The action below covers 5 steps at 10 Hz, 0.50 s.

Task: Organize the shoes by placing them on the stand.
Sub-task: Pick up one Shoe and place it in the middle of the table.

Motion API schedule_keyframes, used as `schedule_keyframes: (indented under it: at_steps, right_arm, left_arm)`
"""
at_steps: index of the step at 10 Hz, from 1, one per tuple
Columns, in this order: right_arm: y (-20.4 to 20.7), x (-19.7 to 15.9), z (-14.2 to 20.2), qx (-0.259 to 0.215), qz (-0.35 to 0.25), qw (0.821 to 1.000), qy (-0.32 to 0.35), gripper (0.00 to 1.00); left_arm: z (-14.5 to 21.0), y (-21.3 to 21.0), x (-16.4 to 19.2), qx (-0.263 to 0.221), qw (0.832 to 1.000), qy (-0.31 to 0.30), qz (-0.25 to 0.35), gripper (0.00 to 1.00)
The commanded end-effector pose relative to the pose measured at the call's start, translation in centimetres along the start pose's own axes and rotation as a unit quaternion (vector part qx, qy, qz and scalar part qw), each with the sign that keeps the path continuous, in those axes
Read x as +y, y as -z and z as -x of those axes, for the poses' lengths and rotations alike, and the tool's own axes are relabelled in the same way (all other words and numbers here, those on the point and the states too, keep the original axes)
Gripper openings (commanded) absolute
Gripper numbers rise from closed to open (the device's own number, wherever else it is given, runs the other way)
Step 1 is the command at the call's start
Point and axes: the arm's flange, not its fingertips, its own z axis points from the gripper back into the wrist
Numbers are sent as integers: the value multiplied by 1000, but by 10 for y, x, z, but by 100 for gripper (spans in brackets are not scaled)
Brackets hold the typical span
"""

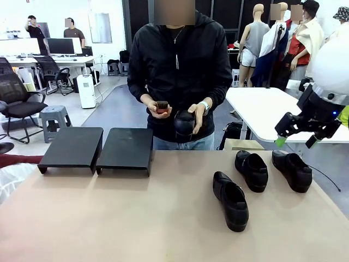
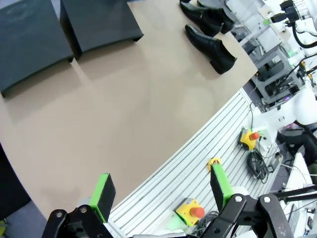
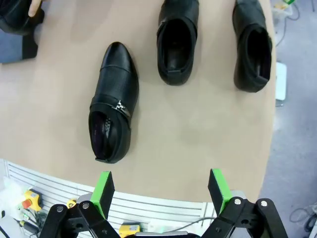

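Three black shoes rest on the tan table (image 1: 136, 218) at lower right of the front view: the nearest shoe (image 1: 230, 200), the middle shoe (image 1: 252, 170) and the rightmost shoe (image 1: 292, 170). The fourth shoe (image 1: 184, 122) is held in the person's hand (image 1: 197, 114) at centre. The stand (image 1: 126, 148) sits at left, in two sections side by side. The right gripper (image 1: 296, 141) hovers at the right edge, fingers spread wide. The left gripper (image 2: 161, 186) is spread wide too.

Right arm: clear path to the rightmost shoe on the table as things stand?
Probably yes. The right gripper hangs open well above the rightmost shoe with nothing between them. The neighbouring shoe lies apart from it, which leaves room for a grasp.
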Motion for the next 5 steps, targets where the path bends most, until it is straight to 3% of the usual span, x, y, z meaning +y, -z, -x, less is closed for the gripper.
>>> schedule_keyframes:
  at_steps: [1,5]
  right_arm:
    - [19,7,-32,24,7,1000,13,100]
    - [109,-17,-136,91,-3,995,49,100]
  left_arm:
    - [-1,-1,0,-4,1000,10,8,100]
    - [-1,-1,0,-4,1000,10,8,100]
